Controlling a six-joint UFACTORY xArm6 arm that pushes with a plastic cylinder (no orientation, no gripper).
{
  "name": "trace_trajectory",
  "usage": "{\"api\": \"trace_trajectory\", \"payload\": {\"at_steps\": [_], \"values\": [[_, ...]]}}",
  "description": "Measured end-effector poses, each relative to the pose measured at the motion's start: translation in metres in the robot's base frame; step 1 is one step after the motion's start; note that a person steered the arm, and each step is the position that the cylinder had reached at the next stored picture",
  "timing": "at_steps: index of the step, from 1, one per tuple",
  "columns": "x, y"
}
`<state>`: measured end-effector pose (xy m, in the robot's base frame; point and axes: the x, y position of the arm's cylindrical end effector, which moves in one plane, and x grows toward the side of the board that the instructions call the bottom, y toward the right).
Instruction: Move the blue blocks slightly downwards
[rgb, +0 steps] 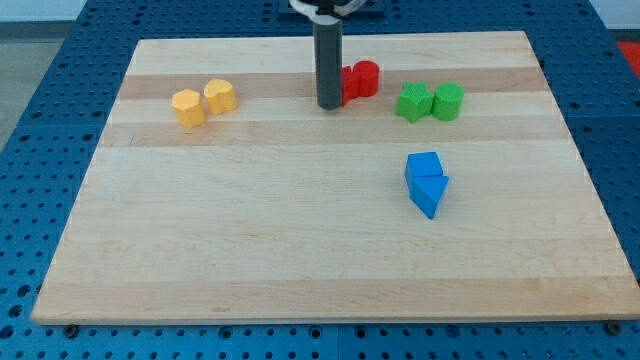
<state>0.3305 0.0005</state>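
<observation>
Two blue blocks touch each other right of the board's centre: a blue cube (424, 166) and, just below it, a blue wedge-like block (430, 193). My tip (329, 105) stands near the view's top centre, well up and to the left of the blue blocks and apart from them. It is right beside the left side of the red blocks (360, 79), partly hiding one of them.
Two yellow blocks (203, 102) sit at the upper left. A green star-like block (412, 102) and a green cylinder (448, 101) sit at the upper right, above the blue pair. The wooden board (250, 240) ends at a blue perforated table.
</observation>
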Motion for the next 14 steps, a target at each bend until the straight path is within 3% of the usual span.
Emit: {"api": "trace_trajectory", "payload": {"at_steps": [2,7,9,14], "values": [[0.014,0.002],[0.026,0.106],[0.026,0.102],[0.096,0.096]]}}
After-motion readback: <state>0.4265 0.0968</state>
